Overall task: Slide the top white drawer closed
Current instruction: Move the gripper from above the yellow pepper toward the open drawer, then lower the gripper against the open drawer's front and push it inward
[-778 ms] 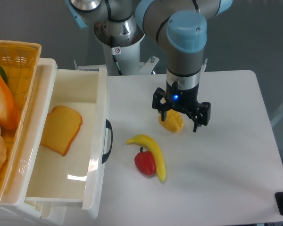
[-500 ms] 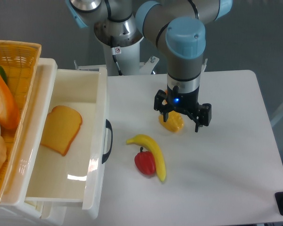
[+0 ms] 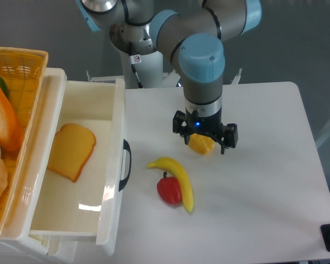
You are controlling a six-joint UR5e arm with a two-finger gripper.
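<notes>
The top white drawer [image 3: 113,118] stands pulled far out from the cabinet at the left, with its black curved handle [image 3: 126,165] facing the table. A slice of toast [image 3: 71,151] lies inside it. My gripper [image 3: 204,138] hangs over the middle of the table, well to the right of the handle. It points down, open, with its fingers [image 3: 229,137] spread on either side of a small yellow food item [image 3: 201,145]. It touches neither the drawer nor the handle.
A yellow banana [image 3: 177,174] and a red pepper [image 3: 169,190] lie on the table between the drawer front and my gripper. A yellow woven basket [image 3: 22,60] with food sits on top of the cabinet at far left. The robot base [image 3: 137,55] stands behind.
My gripper has shifted a little to the left, toward the drawer, staying open over the yellow item. The drawer has not moved.
</notes>
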